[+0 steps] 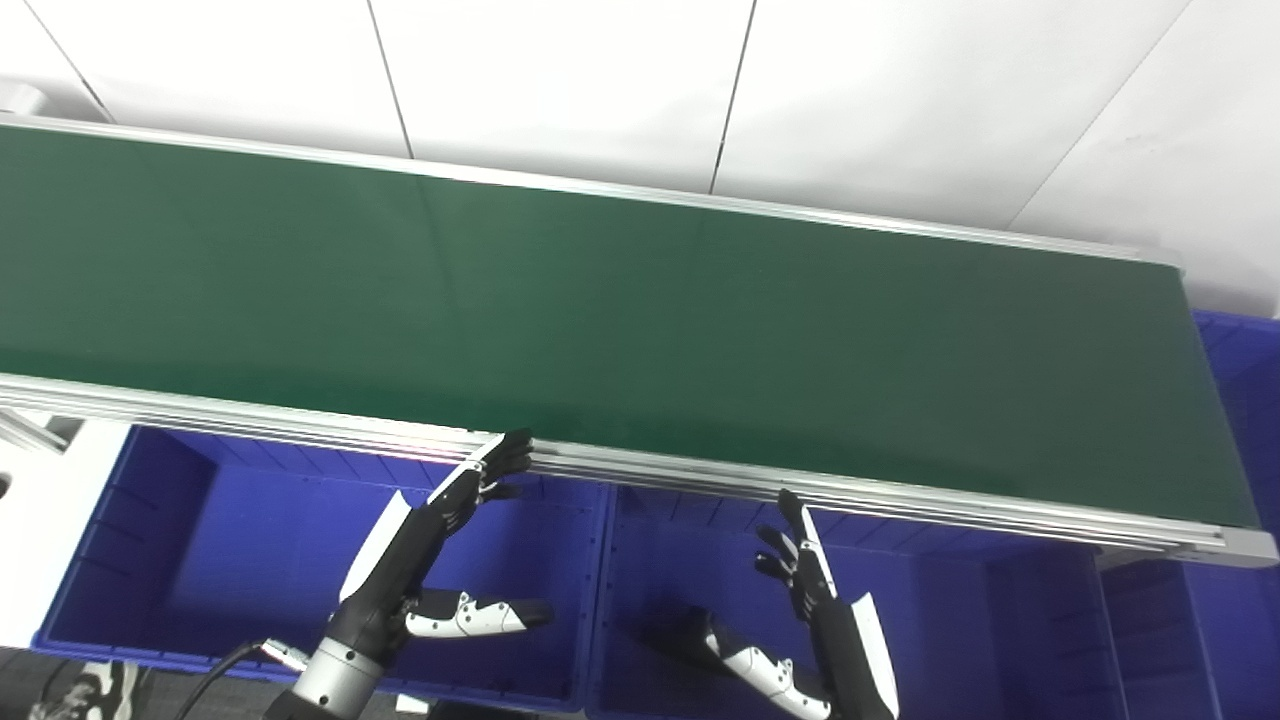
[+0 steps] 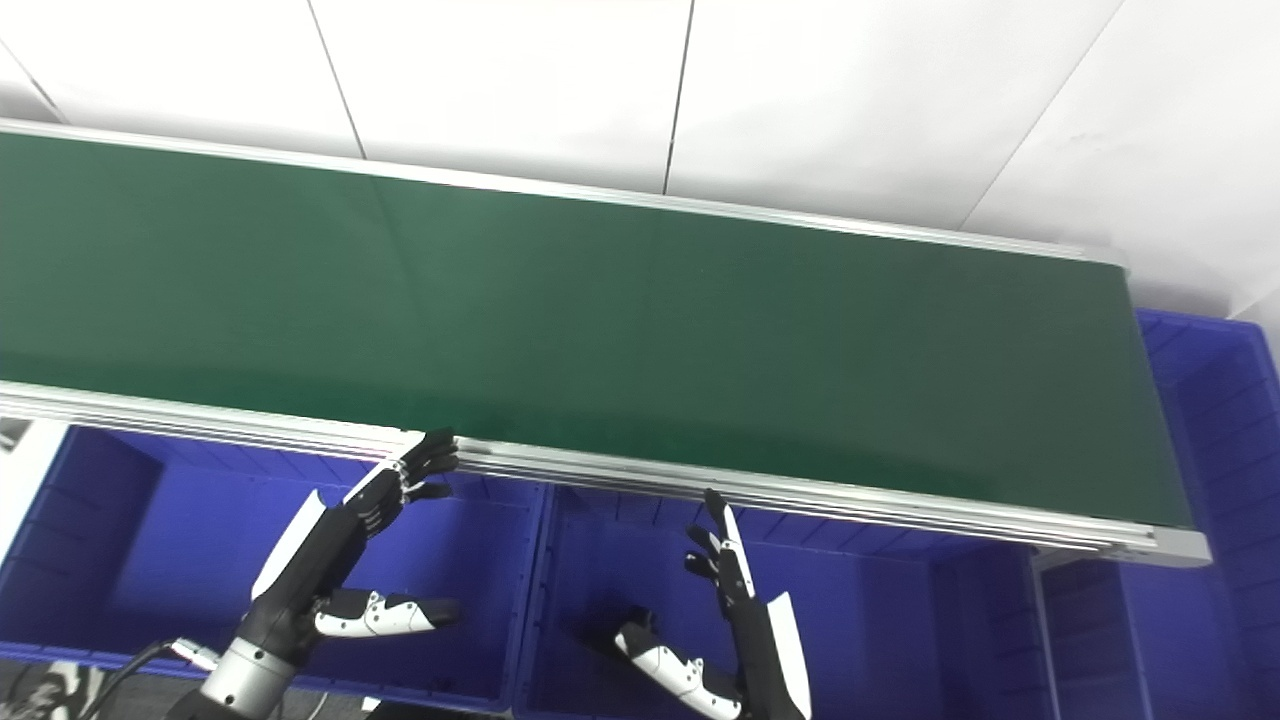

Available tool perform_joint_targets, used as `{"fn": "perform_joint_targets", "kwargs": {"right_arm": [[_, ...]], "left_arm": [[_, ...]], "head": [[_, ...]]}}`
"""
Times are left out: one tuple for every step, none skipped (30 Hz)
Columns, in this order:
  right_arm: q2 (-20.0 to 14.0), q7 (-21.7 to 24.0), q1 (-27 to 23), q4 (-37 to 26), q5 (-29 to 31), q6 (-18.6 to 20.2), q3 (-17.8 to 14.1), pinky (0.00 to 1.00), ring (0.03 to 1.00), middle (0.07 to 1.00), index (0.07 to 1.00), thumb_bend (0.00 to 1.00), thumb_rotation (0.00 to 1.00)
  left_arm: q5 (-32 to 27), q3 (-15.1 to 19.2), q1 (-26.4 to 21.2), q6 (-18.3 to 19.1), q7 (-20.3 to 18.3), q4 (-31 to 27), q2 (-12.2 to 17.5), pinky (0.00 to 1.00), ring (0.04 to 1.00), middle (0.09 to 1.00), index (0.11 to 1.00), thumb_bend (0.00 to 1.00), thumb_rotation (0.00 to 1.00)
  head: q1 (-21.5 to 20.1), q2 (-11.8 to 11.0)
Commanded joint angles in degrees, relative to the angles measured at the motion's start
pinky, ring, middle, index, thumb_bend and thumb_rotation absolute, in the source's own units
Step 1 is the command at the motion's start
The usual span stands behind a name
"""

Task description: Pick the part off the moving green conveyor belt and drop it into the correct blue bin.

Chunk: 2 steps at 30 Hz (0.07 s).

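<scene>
The green conveyor belt runs across the view with no part on it. My left hand is open and empty, fingers stretched up to the belt's near metal rail, above the left blue bin. My right hand is open and empty, fingers pointing up, above the middle blue bin, just below the rail. Both bins look empty where I can see into them.
The belt's aluminium rail runs along the near edge over the bins. Another blue bin stands past the belt's right end. A white wall is behind the belt. A white surface lies at the left.
</scene>
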Motion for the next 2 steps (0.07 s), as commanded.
{"fn": "perform_joint_targets", "kwargs": {"right_arm": [[0.41,-1.94,-0.1,-0.5,-0.21,-3.59,0.18,0.86,0.919,0.989,1.0,0.76,0.59],[0.38,-2.37,-0.13,-0.42,-0.3,-3.6,0.23,0.85,0.914,0.986,1.0,0.76,0.58]], "left_arm": [[-0.14,0.08,0.02,-1.26,0.5,-0.46,1.06,0.8,0.881,0.912,0.906,0.78,0.37],[-0.04,0.05,0.05,-1.26,0.68,-0.31,1.32,0.8,0.88,0.912,0.905,0.77,0.37]], "head": [[0.14,-0.55],[0.14,-0.55]]}}
